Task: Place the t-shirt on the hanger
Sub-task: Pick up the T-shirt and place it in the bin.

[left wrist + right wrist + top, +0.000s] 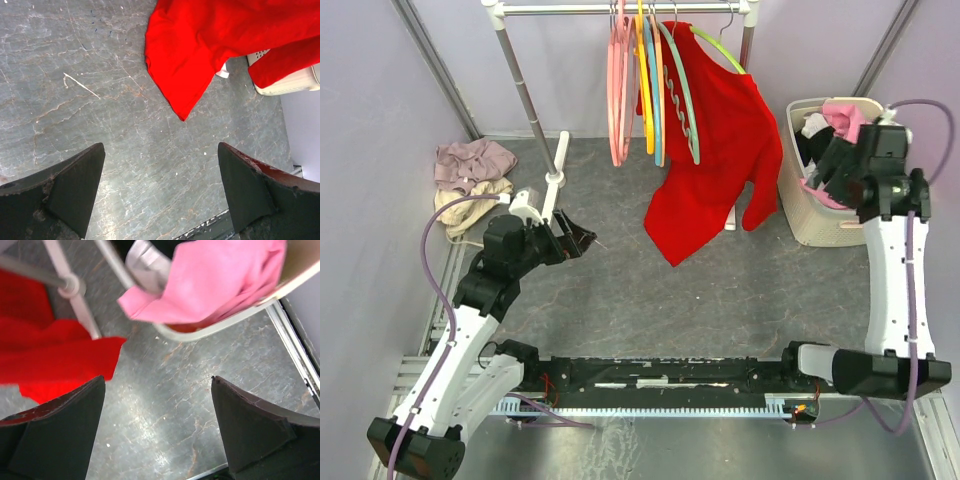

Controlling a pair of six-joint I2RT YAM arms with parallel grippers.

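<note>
At the far-right basket [200,333] we poise our right end effector [158,380] wide to grab the t-shirt [215,280]; the left end effector [161,146] hangs wide, empty.

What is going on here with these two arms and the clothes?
Nothing is held yet. The right gripper is open and empty, and it hovers close to the laundry basket, where the pink t-shirt lies draped over the rim. The left gripper, also open, hangs over the grey surface near the red shirt. The mint hanger hangs untouched on the rack.
</note>
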